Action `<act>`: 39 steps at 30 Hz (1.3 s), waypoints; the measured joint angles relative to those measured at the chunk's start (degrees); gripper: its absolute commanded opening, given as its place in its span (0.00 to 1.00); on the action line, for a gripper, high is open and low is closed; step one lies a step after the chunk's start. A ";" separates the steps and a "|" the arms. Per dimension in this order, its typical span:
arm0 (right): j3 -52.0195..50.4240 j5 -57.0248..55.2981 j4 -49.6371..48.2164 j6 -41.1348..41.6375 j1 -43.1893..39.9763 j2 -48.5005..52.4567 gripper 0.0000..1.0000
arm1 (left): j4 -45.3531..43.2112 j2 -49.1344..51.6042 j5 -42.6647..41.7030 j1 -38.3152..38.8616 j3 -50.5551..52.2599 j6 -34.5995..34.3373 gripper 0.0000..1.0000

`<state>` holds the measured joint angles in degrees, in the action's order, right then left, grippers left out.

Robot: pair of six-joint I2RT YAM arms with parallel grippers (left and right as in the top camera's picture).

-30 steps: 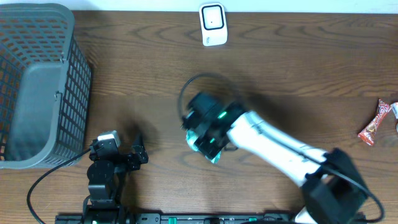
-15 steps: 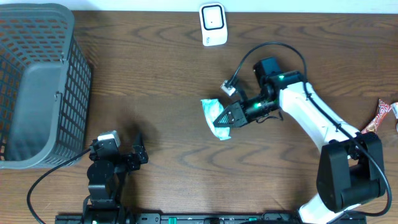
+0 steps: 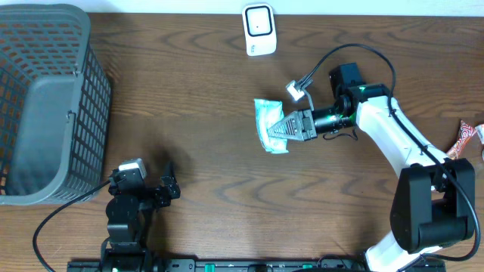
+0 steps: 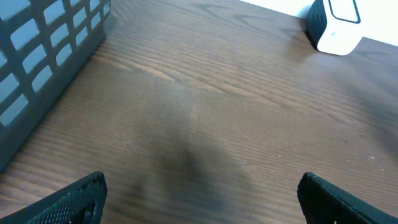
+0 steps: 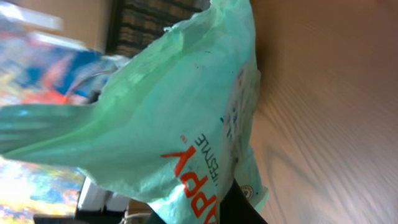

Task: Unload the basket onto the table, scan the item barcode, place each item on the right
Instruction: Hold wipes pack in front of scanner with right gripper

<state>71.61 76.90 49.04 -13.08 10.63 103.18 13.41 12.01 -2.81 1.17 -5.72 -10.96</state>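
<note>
The right end effector [image 3: 287,128] is clamped nearly closed on a pale green packet [image 3: 268,121], pinching it at its 3 o'clock edge just right of the middle of the wooden worktop [image 3: 189,91]. The overhead view does not show whether the packet touches the wood. In the right wrist view the crumpled packet fills most of the frame, with red lettering across its face. A white scanner [image 3: 259,29] stands at the packet's 12 o'clock, well apart, by the far edge. A grey mesh basket [image 3: 45,98] sits at 9 o'clock on the worktop, and a red sweet wrapper [image 3: 456,149] lies at 3 o'clock. At 7 o'clock the left end effector [image 3: 170,178] is spread wide over bare wood, holding nothing.
</note>
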 measured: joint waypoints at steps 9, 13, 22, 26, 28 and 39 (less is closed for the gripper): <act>0.00 8.68 -6.86 0.04 0.00 7.17 0.01 | 0.00 0.00 0.00 0.00 0.00 0.00 0.98; 0.00 9.07 -9.81 0.07 0.00 10.51 0.01 | 0.00 0.00 0.00 0.00 0.00 0.00 0.98; 0.00 9.75 -15.04 0.46 0.00 12.26 0.01 | 0.00 0.00 0.00 0.00 0.00 0.00 0.98; 0.00 9.75 -15.39 1.75 0.00 13.31 0.01 | 0.00 0.00 0.00 0.00 0.00 0.00 0.98; 0.00 9.70 -15.34 3.67 0.00 13.51 0.01 | 0.00 0.00 0.00 0.00 0.00 0.00 0.98; 0.00 9.73 -16.39 16.83 0.33 11.32 0.02 | 0.00 0.00 0.00 0.00 0.00 0.02 0.98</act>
<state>71.61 86.63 32.64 3.75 10.96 114.50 13.41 12.01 -2.81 1.17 -5.72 -10.94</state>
